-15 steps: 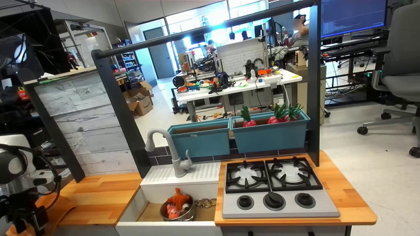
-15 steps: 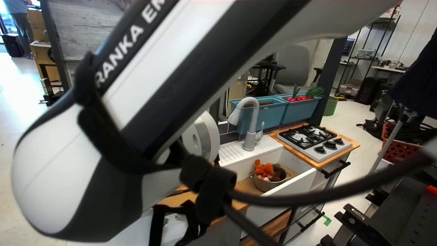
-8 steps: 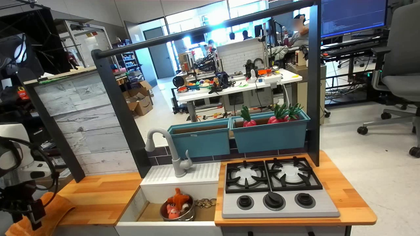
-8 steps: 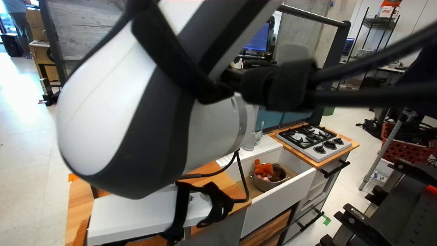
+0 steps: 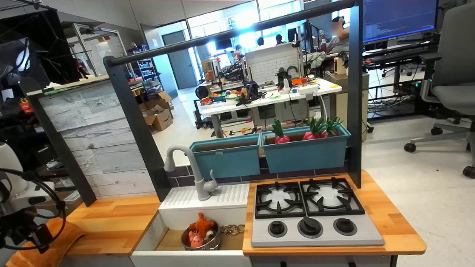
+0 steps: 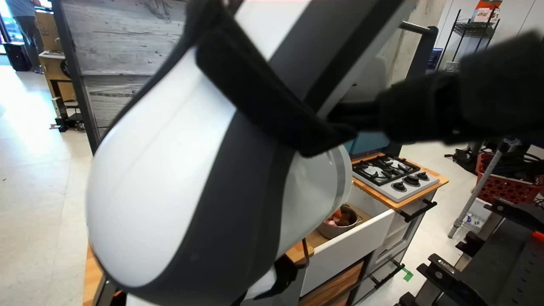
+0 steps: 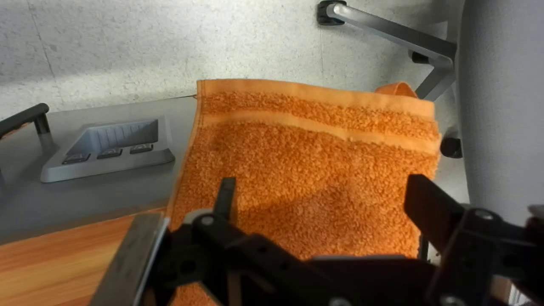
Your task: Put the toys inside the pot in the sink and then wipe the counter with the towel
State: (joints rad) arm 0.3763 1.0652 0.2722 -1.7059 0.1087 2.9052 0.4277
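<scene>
In an exterior view, the robot arm (image 6: pixel 221 170) slanted down to a rounded joint (image 6: pixel 140 229) that filled the foreground. Its claw (image 7: pixel 321 182), fingers (image 7: pixel 429 208) spread wide apart, faced the orange towel (image 7: pixel 314 165) draped over the edge of the counter (image 5: pixel 115 218). The toys (image 5: pixel 202 227) sat in the pot (image 5: pixel 215 242), inside the sink (image 5: pixel 191 259).

In an exterior view, the grey stovetop (image 5: pixel 328 224) had a teal planter (image 5: pixel 307 154) at twelve o'clock, holding red radishes (image 5: pixel 311 136). A matching planter (image 5: pixel 226 163) sat at nine o'clock from that one, cardboard boxes (image 5: pixel 162 120) beyond at ten. In an exterior view, a red basket (image 6: pixel 508 189) stood at the stovetop's three o'clock.
</scene>
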